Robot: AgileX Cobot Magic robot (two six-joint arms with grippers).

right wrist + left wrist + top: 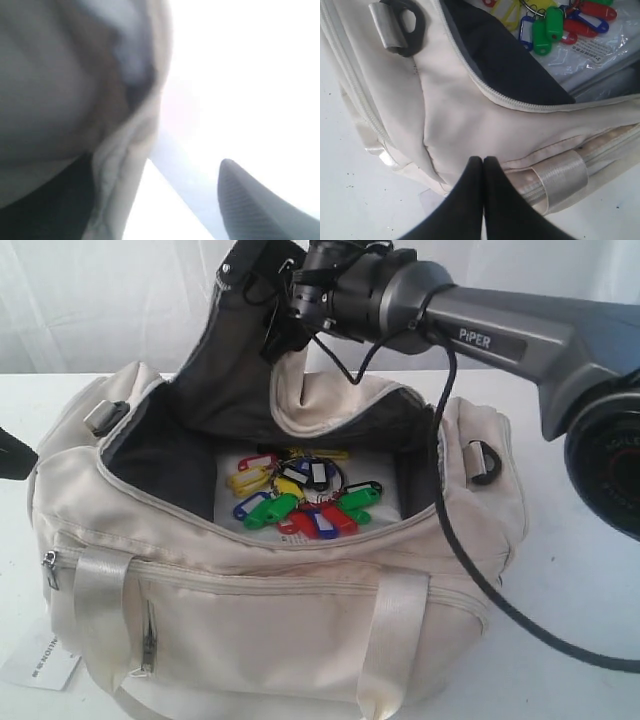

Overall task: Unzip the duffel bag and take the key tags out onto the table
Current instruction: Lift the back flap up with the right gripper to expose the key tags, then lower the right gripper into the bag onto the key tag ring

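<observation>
Duffel bag (300, 625) gaping, key tags (300, 502) inside, left end effector (482, 160) together, right end effector (268, 312) blurred, state unclear

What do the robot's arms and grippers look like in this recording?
Right arm: grey metal link marked PiPER in white, black wrist housing, round black joint, loose black cable hanging from it. Left gripper: two smooth black tapered fingers.

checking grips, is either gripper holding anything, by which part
Nothing clearly held: right gripper open beside duffel bag's raised flap; left gripper shut at its end, pinch unclear.
</observation>
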